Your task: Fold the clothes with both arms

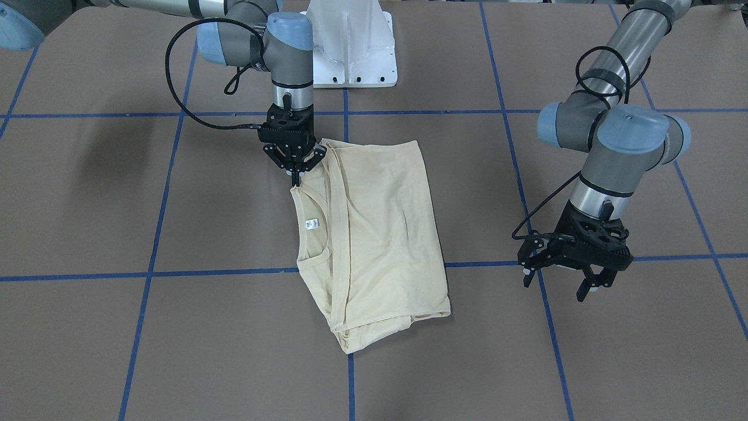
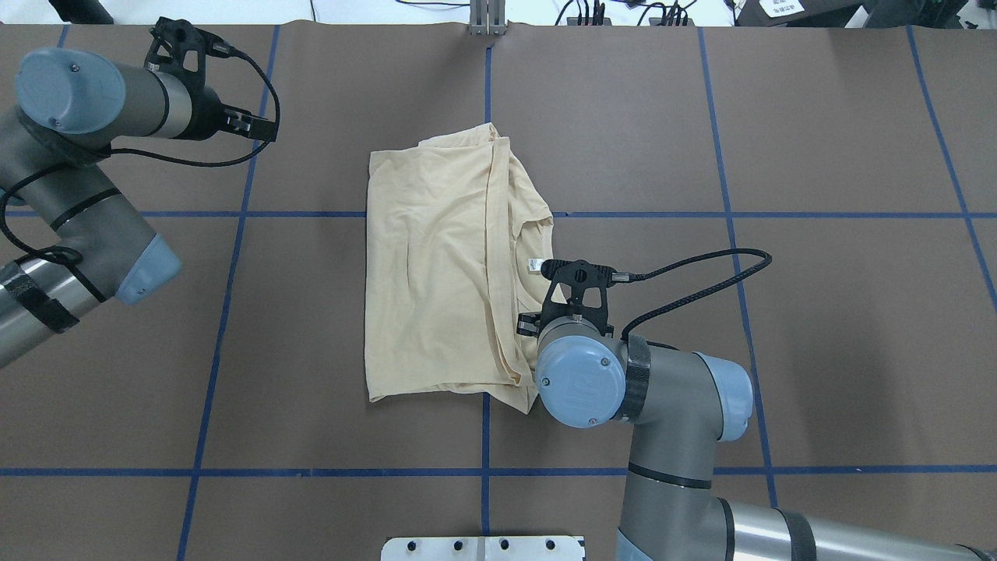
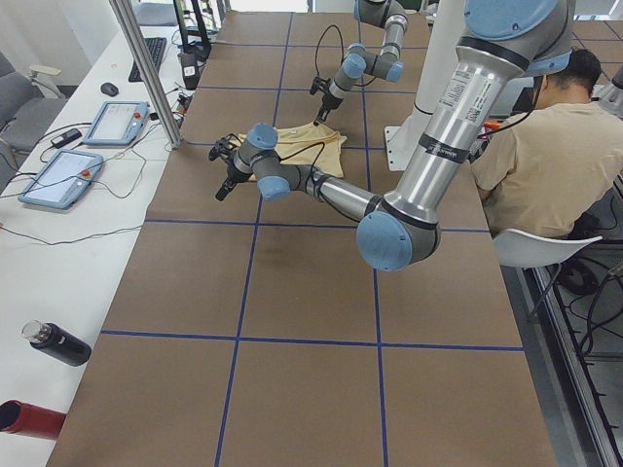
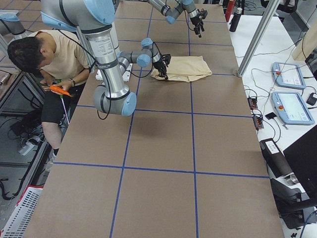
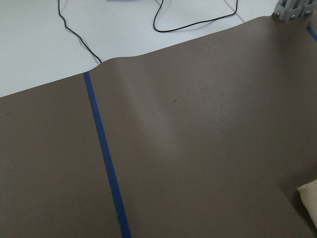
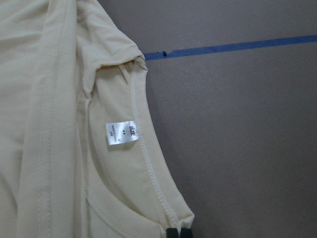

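Only the black tips of the right gripper show in its wrist view, clenched on the stitched neck edge of the pale cream-yellow soft shirt, which lies folded mid-table on the brown paper with blue tape lines. The left gripper hangs released, well apart from it. On the small white collar tag the print is too blurred to read.

Folded shirt, right arm above its collar edge, possibly in contact
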{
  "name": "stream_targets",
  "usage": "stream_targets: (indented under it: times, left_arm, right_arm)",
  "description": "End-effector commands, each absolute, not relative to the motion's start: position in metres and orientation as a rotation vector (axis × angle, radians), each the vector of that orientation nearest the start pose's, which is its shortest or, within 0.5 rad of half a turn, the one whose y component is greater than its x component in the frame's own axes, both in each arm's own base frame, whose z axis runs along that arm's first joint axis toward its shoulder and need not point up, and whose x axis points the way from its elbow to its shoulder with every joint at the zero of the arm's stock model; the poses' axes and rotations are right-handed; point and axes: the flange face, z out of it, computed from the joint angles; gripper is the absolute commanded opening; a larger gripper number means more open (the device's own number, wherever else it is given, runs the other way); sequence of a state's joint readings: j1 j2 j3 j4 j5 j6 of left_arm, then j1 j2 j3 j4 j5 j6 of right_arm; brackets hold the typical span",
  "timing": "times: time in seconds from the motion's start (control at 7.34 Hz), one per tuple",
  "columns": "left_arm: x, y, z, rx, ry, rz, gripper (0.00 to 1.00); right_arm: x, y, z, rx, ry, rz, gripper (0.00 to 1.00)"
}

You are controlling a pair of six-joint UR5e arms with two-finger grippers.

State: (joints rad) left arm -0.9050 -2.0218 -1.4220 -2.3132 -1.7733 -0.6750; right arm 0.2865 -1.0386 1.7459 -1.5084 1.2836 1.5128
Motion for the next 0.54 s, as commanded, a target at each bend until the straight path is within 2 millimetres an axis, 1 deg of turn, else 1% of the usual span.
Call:
stream_targets:
  times: [0.0,0.14,0.27,0.41]
  left_arm:
    - [0.34,-0.616,0.391,0.701,0.791,0.097,1.0]
    - [0.34,-0.616,0.391,0.7,0.79,0.097,1.0]
    - [0.34,-0.616,0.391,0.7,0.79,0.097,1.0]
    - [0.34,-0.616,0.391,0.7,0.79,0.097,1.0]
  right_arm:
    - [-0.583,-0.333,0.271,0.405,-0.715,0.318,0.7]
    - [-0.583,-0.332,0.264,0.414,-0.722,0.308,1.0]
    - [-0.579,-0.337,0.244,0.418,-0.744,0.301,1.0]
    - [-0.58,-0.342,0.222,0.426,-0.758,0.285,1.0]
